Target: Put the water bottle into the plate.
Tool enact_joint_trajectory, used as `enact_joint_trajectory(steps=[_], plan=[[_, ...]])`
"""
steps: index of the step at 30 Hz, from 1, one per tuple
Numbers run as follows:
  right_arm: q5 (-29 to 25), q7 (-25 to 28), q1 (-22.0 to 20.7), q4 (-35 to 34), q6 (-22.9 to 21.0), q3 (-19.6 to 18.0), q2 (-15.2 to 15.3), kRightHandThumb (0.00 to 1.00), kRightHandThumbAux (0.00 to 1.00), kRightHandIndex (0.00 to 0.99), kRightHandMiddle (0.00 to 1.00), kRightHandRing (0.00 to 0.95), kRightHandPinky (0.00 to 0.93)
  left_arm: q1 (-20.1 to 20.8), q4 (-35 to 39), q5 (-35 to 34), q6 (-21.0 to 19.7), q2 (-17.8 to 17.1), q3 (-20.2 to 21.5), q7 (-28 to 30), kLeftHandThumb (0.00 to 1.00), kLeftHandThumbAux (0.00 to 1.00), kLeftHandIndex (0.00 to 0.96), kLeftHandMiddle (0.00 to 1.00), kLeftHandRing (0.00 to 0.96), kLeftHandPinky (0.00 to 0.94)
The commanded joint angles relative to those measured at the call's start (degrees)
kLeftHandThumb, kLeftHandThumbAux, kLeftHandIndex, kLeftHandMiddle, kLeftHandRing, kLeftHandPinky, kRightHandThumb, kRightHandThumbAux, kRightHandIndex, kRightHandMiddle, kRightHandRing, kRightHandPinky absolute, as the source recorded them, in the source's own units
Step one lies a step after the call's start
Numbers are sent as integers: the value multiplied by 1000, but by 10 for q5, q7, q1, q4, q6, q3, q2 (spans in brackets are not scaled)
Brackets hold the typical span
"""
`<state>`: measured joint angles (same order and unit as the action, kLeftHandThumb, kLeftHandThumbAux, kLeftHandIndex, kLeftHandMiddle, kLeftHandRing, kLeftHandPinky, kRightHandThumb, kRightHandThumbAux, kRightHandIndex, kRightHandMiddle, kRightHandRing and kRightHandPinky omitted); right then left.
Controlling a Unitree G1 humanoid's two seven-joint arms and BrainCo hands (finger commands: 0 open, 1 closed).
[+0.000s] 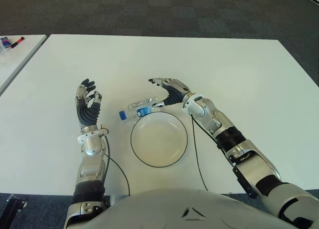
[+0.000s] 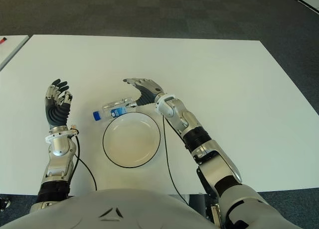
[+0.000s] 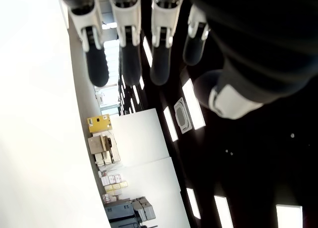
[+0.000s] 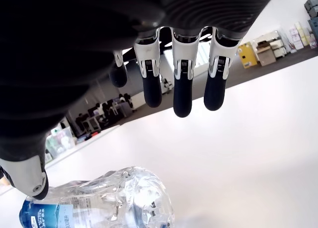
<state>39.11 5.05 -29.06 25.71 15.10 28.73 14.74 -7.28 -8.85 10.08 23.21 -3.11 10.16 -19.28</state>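
Now, on the white table (image 1: 239, 74): a round plate (image 1: 159, 139) with a dark rim, upright and holding nothing. Just beyond the plate's far rim, a clear water bottle (image 1: 140, 109) on its side, blue cap pointing away to the plate's left, blue label around the middle (body crumpled, seen close in the right wrist view). Bottle lying on the table, outside the plate, close to the rim or perhaps touching it.

Right hand (image 1: 168, 91) over the bottle's base end, beyond the plate, fingers (image 4: 182, 91) stretched out and apart, nothing clamped; thumb tip down beside the bottle, contact not clear. Bottle not grasped.

Left hand (image 1: 87, 105) well to the plate's left, raised with palm upright, fingers (image 3: 97, 66) loosely spread and holding nothing.

Far off to the plate's left, at the edge of a second white table (image 1: 20, 54), a red marker (image 1: 16, 41).
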Motion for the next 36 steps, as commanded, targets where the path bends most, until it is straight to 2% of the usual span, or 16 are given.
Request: enact_joint_trajectory(steps=[1,13,25,36], plan=[[1,6,2,3,2,4,3,398,557,39,173,214,265,8,5,0,-13,7,-3,-1,602,595,162,227,237,285],[2,20,6,-14,-7,7,-2,394,567,35,179,221,283,12,9,0,-13,10,-8,4,606,597,171,237,242,294],[7,32,13,-40,-19,19,-6,385,567,46,229,296,383,20,-3,-2,5,7,-15,10,658,588,184,254,257,304],[16,31,20,-50,-26,25,-8,395,565,56,248,316,383,23,-8,13,9,-1,-20,6,646,611,193,267,268,312]])
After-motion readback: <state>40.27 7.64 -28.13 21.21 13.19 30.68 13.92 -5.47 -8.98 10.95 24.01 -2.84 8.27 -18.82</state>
